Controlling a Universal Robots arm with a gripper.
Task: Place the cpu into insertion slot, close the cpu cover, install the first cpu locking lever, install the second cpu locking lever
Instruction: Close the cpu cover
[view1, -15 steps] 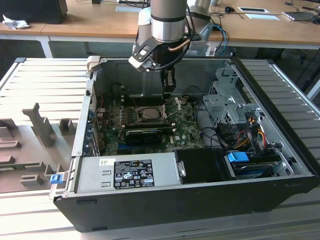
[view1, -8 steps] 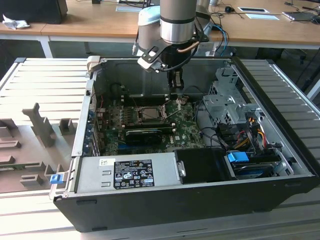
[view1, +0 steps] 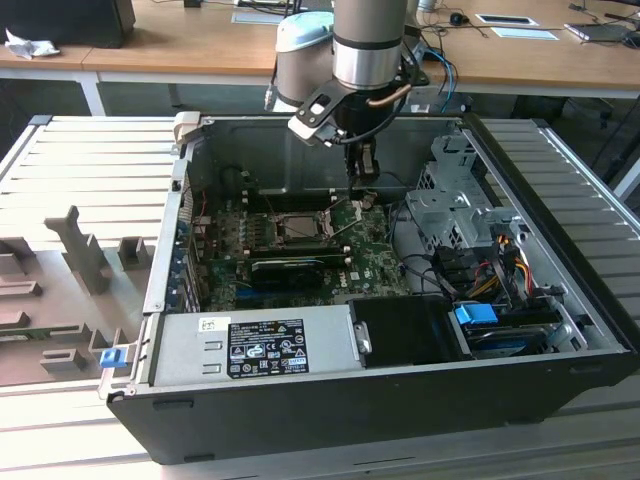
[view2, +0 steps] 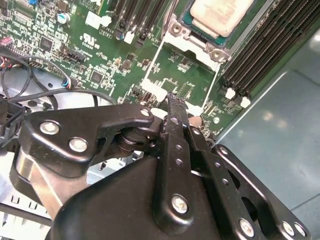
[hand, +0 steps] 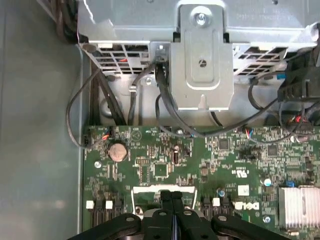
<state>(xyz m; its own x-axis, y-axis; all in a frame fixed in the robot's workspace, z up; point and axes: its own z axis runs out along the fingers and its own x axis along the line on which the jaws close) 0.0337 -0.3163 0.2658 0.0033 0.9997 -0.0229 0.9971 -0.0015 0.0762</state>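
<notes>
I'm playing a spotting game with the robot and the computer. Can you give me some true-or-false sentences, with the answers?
1. The gripper is down inside the computer case. True.
2. The cpu lies outside the case on the grey table. False: it sits on the green board inside the case.
3. The gripper's fingers are spread wide open. False: they are pressed together.
4. There is a blue part inside the case. True.
</notes>
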